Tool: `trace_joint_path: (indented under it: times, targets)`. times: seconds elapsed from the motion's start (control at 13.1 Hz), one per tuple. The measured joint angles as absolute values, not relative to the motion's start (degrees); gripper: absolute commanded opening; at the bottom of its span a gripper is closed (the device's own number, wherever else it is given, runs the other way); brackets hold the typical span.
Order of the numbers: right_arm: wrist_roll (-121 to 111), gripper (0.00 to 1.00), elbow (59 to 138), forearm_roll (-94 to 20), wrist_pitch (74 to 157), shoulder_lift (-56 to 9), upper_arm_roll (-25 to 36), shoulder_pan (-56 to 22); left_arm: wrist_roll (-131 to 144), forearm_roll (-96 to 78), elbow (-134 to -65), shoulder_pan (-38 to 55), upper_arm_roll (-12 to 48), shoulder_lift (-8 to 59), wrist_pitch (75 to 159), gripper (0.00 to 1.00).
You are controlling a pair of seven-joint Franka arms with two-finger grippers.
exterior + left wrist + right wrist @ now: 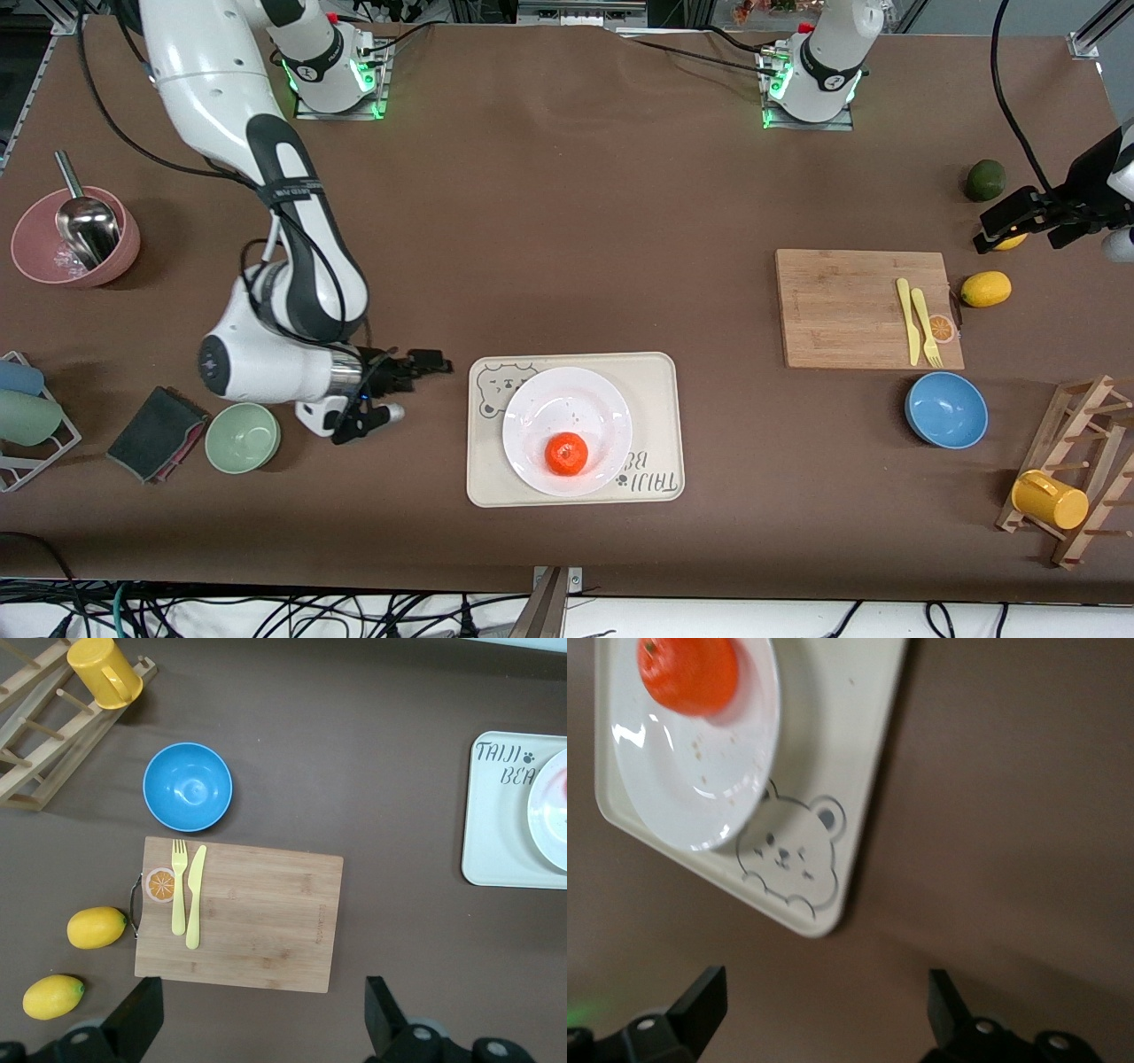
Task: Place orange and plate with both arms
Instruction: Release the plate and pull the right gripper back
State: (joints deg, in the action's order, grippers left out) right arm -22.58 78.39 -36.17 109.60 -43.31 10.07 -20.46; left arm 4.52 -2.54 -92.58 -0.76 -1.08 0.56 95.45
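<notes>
The orange [566,454] lies on the white plate [567,409], which sits on the cream bear tray [656,390] near the table's front middle. My right gripper [416,374] is open and empty, low beside the tray toward the right arm's end. Its wrist view shows the orange [688,673], the plate [700,788], the tray [833,771] and the gripper [824,1019] over bare table. My left gripper [1010,221] is open and empty, up over the left arm's end of the table above a lemon; in its wrist view the gripper [259,1028] hangs beside the cutting board.
A cutting board [842,307] with a yellow fork and knife, a blue bowl [946,409], lemons [986,288] and a rack with a yellow mug [1050,499] stand at the left arm's end. A pink bowl [75,237], green bowl [243,437] and dark cloth [158,432] are at the right arm's end.
</notes>
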Motion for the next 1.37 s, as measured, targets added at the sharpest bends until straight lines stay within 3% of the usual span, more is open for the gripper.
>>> trace_joint_path:
  times: [0.23, 0.46, 0.76, 1.37]
  targets:
    - [-22.5, 1.0, 78.47, -23.19, 97.08, -38.82, 15.38, -20.42, 4.52, -2.54, -92.54, -0.74, -1.03, 0.56, 95.43, 1.0]
    - [-19.21, 1.0, 78.59, -10.48, 89.01, -33.91, 17.0, -20.45, 4.52, -2.54, -92.51, -0.74, -1.03, 0.57, 95.4, 1.0]
    - [-11.58, 1.0, 78.68, -4.17, 85.3, -28.87, 17.01, -21.15, 4.52, -2.54, -92.5, -0.73, -1.03, 0.57, 95.36, 1.0]
    - [-4.16, 1.0, 78.71, -3.36, 81.2, -17.57, 17.07, -21.44, 4.52, -2.54, -92.49, -0.73, -1.02, 0.58, 95.29, 1.0]
